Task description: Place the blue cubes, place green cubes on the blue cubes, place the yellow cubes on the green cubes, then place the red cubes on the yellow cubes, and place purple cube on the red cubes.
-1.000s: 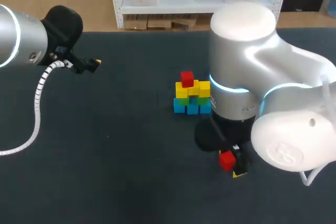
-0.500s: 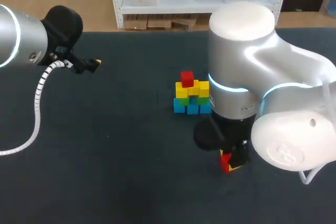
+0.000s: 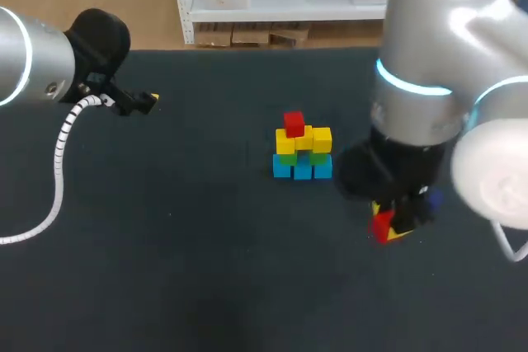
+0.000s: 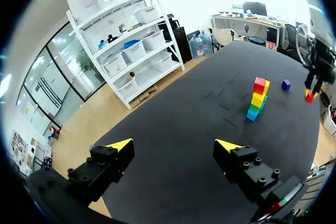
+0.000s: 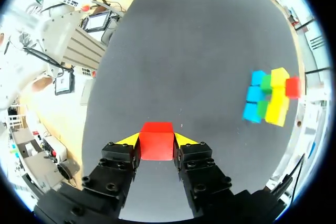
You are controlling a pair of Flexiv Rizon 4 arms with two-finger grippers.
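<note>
A pyramid of cubes [image 3: 301, 150] stands mid-table: blue cubes [image 3: 301, 169] at the base, green above them, yellow cubes [image 3: 304, 139] higher, and one red cube [image 3: 294, 124] on top at the left. My right gripper [image 3: 388, 227] hangs to the right of the pyramid and nearer the front, shut on a second red cube [image 5: 156, 140], which its yellow tips clamp from both sides. In the right wrist view the pyramid [image 5: 270, 98] lies off to one side, ahead of the fingers. A purple cube [image 4: 285, 84] sits on the table beyond the pyramid. My left gripper [image 4: 176, 145] is open and empty at the far left [image 3: 148, 102].
The dark table top [image 3: 181, 269] stretches bare between the left arm and the pyramid. A white coiled cable [image 3: 62, 154] hangs from my left arm over the left side of the table.
My right gripper closed on the red cube that lay on the table, then lifted it and carried it to the right. The left arm stayed still.
</note>
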